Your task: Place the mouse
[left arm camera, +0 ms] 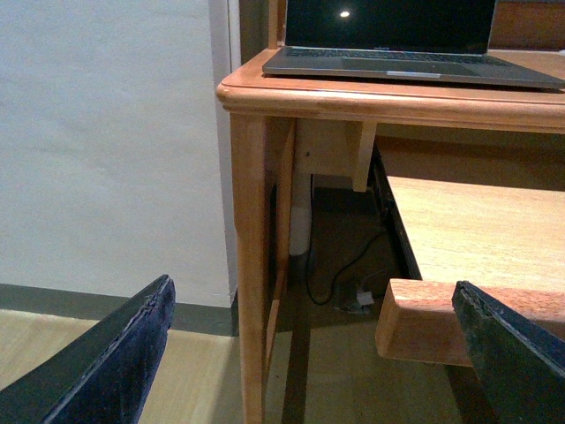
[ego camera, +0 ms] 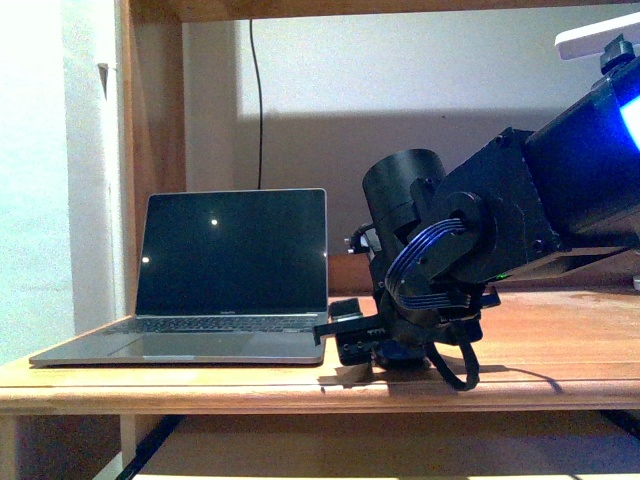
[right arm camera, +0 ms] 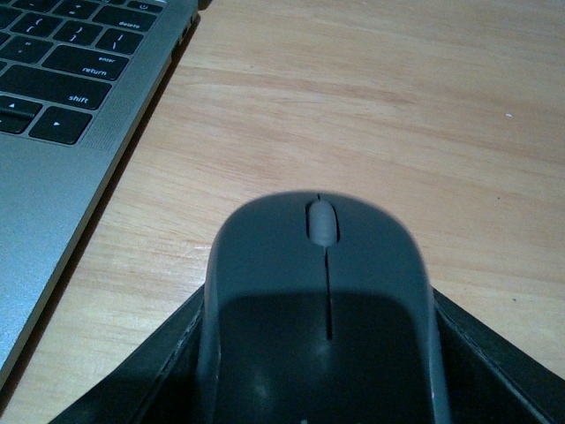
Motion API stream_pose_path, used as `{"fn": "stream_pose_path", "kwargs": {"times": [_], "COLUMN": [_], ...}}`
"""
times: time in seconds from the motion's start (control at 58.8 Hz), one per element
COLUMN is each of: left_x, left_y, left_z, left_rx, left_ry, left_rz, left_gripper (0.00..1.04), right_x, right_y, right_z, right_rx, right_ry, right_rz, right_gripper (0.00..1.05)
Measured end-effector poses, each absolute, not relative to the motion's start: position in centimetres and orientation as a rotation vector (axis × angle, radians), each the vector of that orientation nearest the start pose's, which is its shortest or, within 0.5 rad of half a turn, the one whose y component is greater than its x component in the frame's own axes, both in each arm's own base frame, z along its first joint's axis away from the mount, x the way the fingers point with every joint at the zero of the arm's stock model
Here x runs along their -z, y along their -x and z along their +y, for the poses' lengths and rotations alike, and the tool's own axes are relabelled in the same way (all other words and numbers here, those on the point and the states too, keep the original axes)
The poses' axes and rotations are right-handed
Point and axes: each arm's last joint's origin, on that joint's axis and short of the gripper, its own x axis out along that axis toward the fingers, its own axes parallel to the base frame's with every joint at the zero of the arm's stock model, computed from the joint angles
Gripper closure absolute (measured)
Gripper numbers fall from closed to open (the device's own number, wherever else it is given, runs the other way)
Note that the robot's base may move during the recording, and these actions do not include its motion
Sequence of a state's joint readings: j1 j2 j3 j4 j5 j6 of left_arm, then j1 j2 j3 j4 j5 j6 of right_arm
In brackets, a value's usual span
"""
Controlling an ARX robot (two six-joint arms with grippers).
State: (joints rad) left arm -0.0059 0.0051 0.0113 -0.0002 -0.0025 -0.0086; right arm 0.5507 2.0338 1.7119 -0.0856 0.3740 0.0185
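The mouse (right arm camera: 318, 265), dark grey with a pale scroll wheel, fills the lower half of the right wrist view. My right gripper (right arm camera: 322, 362) is shut on it, one black finger against each side. It is held low over the wooden desk (right arm camera: 371, 106), just off the laptop's right edge. In the front view the right gripper (ego camera: 347, 340) is down at the desk surface beside the laptop (ego camera: 230, 260), and the arm hides the mouse there. My left gripper (left arm camera: 313, 353) is open with nothing between its fingers, below desk height at the desk's left front corner.
The open laptop (right arm camera: 53, 132) has a dark screen and takes up the left part of the desk (ego camera: 560, 340). A wooden pull-out shelf (left arm camera: 468, 230) sits under the desk top. A cable hangs down the wall (ego camera: 257, 100). The desk leg (left arm camera: 252, 265) stands ahead of the left gripper.
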Motion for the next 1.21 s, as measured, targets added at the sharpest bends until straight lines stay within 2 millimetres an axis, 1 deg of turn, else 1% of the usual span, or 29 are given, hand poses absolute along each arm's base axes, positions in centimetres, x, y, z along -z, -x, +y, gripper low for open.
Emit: {"fn": "stream_pose_path", "kwargs": {"times": [0.17, 0.187, 0.289, 0.408, 0.442, 0.511, 0.579, 0.613, 0.698, 0.732, 0.766, 0.885, 1.089, 1.208], "left_x": [-16.7, -16.7, -16.7, -16.7, -16.7, -16.7, -16.7, -16.7, -16.7, -16.7, -16.7, -16.7, -16.7, -16.7], "left_y": [-9.7, -9.7, -9.7, -9.7, -9.7, -9.7, -9.7, -9.7, -9.7, -9.7, -9.7, -9.7, -9.7, -9.7], "left_z": [-0.1, -0.1, -0.1, -0.1, 0.0, -0.1, -0.1, -0.1, -0.1, -0.1, -0.1, -0.1, -0.1, 0.0], "left_rx": [0.003, 0.003, 0.003, 0.003, 0.003, 0.003, 0.003, 0.003, 0.003, 0.003, 0.003, 0.003, 0.003, 0.003], "left_ry": [0.009, 0.009, 0.009, 0.009, 0.009, 0.009, 0.009, 0.009, 0.009, 0.009, 0.009, 0.009, 0.009, 0.009], "left_rz": [-0.006, -0.006, -0.006, -0.006, -0.006, -0.006, -0.006, -0.006, -0.006, -0.006, -0.006, -0.006, -0.006, -0.006], "left_gripper": [0.08, 0.08, 0.08, 0.08, 0.08, 0.08, 0.08, 0.08, 0.08, 0.08, 0.08, 0.08, 0.08, 0.08], "right_x": [-28.7, -28.8, -29.8, -31.7, -32.3, -33.5, -33.7, -33.4, -31.9, -30.7, -29.8, -26.5, -22.9, -21.5], "right_y": [-41.0, -41.0, -40.1, -37.9, -37.0, -34.6, -32.4, -31.0, -28.8, -27.7, -26.9, -24.2, -20.4, -18.8], "right_z": [23.6, 23.5, 22.6, 20.5, 19.6, 17.3, 15.0, 13.4, 10.9, 9.6, 8.7, 6.2, 3.2, 2.3], "right_rx": [-0.206, -0.212, -0.271, -0.353, -0.383, -0.455, -0.502, -0.535, -0.565, -0.575, -0.581, -0.6, -0.615, -0.641], "right_ry": [0.121, 0.117, 0.078, 0.029, 0.015, -0.01, -0.018, -0.018, -0.002, 0.006, 0.012, 0.022, 0.001, -0.01], "right_rz": [0.326, 0.324, 0.284, 0.202, 0.177, 0.117, 0.085, 0.077, 0.091, 0.114, 0.134, 0.197, 0.258, 0.289], "right_gripper": [0.08, 0.07, 0.07, 0.07, 0.07, 0.07, 0.07, 0.07, 0.07, 0.07, 0.07, 0.07, 0.07, 0.07]}}
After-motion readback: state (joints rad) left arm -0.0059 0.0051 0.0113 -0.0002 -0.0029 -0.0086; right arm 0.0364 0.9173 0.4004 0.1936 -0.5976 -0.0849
